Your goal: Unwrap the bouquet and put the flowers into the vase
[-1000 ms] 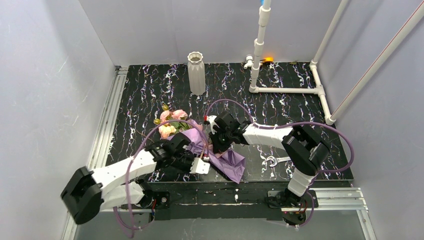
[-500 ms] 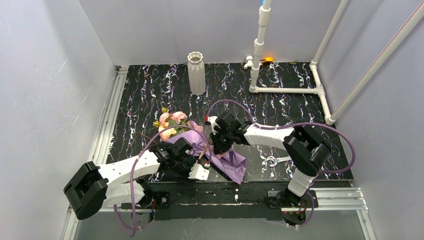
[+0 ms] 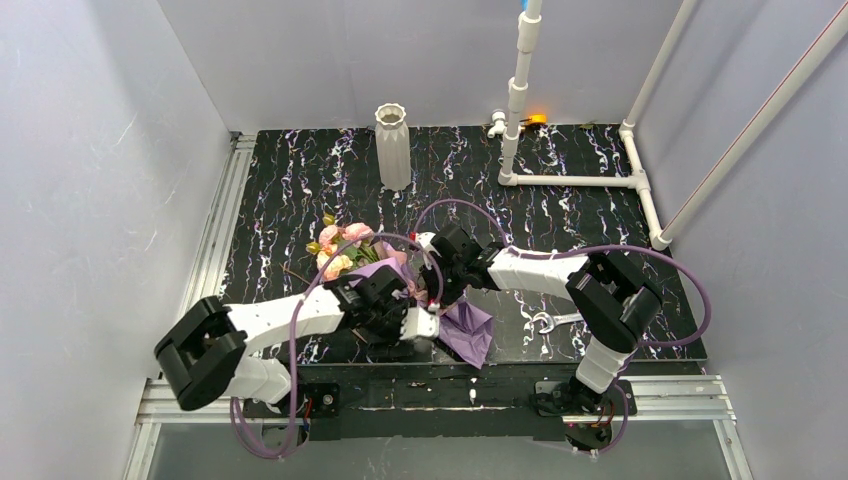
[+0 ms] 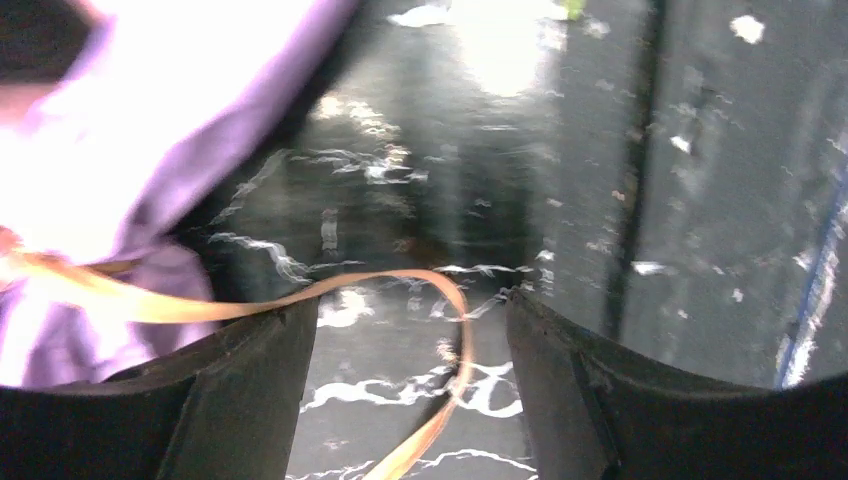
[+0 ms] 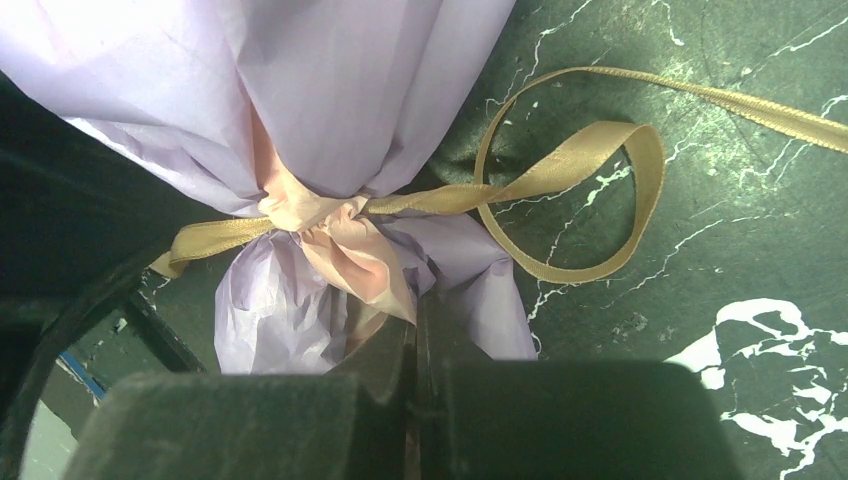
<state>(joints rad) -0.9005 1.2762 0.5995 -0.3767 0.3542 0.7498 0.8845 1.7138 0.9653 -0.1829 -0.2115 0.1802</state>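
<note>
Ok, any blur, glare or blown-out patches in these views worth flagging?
Left wrist: soft and smeared, the purple paper blown out to white, glare on the table. Right wrist: sharp on the ribbon knot, evenly lit. Top external: crisp, even light, no glare on the bouquet.

High past the six o'clock edge of the table (image 3: pixel 300 180), the top camera looks down toward twelve. Both wrist cameras crowd the ribbon (image 5: pixel 450 198) of the bouquet (image 5: pixel 300 80).
</note>
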